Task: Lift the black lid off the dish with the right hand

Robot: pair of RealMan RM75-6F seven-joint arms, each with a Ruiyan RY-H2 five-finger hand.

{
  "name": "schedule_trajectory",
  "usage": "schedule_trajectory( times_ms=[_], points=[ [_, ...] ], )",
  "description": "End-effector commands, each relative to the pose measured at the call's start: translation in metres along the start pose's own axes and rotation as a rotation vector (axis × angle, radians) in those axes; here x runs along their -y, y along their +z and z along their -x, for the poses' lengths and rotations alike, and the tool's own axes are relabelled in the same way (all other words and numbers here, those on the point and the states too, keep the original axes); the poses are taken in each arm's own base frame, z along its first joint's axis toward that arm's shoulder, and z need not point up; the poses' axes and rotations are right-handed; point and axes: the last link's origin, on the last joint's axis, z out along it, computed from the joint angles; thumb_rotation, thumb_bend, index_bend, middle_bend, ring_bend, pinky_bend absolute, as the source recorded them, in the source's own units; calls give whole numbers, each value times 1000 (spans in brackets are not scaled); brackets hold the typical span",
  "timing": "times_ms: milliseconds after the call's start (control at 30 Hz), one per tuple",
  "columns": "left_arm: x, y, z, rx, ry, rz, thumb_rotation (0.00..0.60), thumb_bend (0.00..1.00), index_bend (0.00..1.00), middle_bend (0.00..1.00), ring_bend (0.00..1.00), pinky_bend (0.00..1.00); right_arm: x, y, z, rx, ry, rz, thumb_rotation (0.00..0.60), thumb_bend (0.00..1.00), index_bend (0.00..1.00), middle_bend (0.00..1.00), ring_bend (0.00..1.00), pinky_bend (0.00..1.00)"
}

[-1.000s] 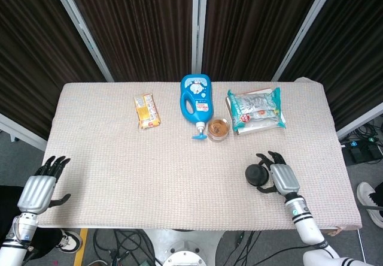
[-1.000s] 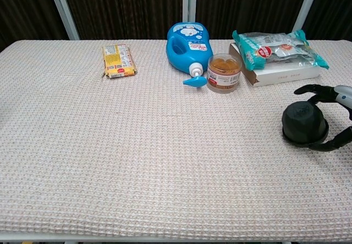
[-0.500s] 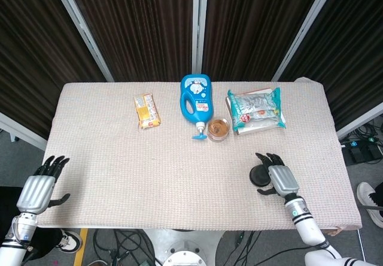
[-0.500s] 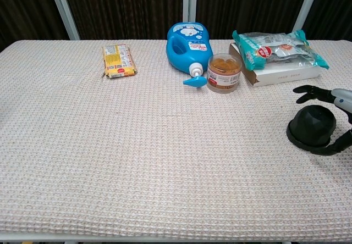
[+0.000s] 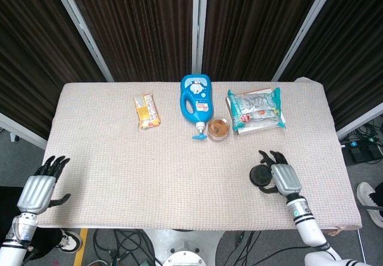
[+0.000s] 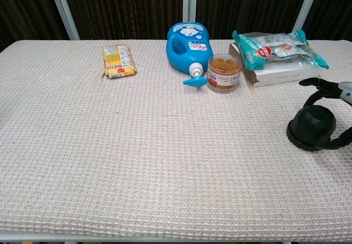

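The black lid [image 5: 260, 175] [image 6: 312, 127] sits flat on the table cloth near the right front edge. It is well apart from the small clear jar [image 5: 218, 129] [image 6: 224, 72], which stands uncovered with brown contents. My right hand [image 5: 282, 177] [image 6: 330, 88] arches around the lid's right side, fingers spread above it and thumb curving by its base, not gripping it. In the head view my left hand [image 5: 40, 187] hangs with fingers apart over the table's left edge near the front corner, holding nothing.
A blue detergent bottle [image 5: 196, 101] [image 6: 188, 45] lies just left of the jar. A teal snack bag on a flat box [image 5: 255, 109] [image 6: 280, 49] lies behind the lid. A yellow packet [image 5: 146, 111] [image 6: 119, 60] lies at the back left.
The lid has shifted slightly right and settled flat on the cloth. The right hand's fingers have lifted away from its top. The left hand has not moved.
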Motion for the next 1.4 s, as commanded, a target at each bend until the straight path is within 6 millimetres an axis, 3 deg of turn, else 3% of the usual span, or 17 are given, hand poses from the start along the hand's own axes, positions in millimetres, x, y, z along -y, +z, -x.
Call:
schedule_trajectory(
  times_ms=[33, 367, 533, 767, 933, 1100, 1200, 1333, 1400],
  points=[
    [0, 0, 0, -1, 0, 0, 600, 174, 92, 66, 0, 209, 1, 1, -1, -20, 14, 6, 600, 22, 29, 334, 0, 0],
    [0, 0, -1, -1, 0, 2, 600, 174, 92, 66, 0, 209, 7, -3, -12, -66, 62, -18, 600, 97, 88, 412, 0, 0],
    [-1, 0, -1, -1, 1, 3, 600, 174, 92, 66, 0, 209, 6, -8, -30, -137, 100, -30, 600, 100, 92, 424, 0, 0],
    [-3, 1, -1, 1, 0, 10, 600, 174, 91, 66, 0, 209, -30, -12, -47, -190, 84, 79, 600, 109, 101, 430, 0, 0],
    [-5, 2, -1, 3, 3, 12, 600, 175, 92, 66, 0, 209, -60, -18, -43, -167, 61, 169, 600, 120, 100, 430, 0, 0],
    [-6, 2, -1, 5, 7, 14, 600, 174, 92, 66, 0, 209, -74, -19, -37, -149, 67, 201, 600, 118, 101, 428, 0, 0],
    [-7, 2, -1, 4, 9, 14, 600, 174, 92, 66, 0, 209, -75, -18, -34, -124, 72, 189, 600, 78, 84, 352, 0, 0],
    [-7, 2, -2, 2, 10, 12, 600, 174, 92, 66, 0, 209, -73, -18, -34, -104, 86, 156, 600, 0, 3, 103, 0, 0],
    [-7, 2, -2, 2, 9, 11, 600, 174, 92, 66, 0, 209, -72, -19, -37, -114, 100, 141, 600, 0, 0, 48, 0, 0]
  ],
)
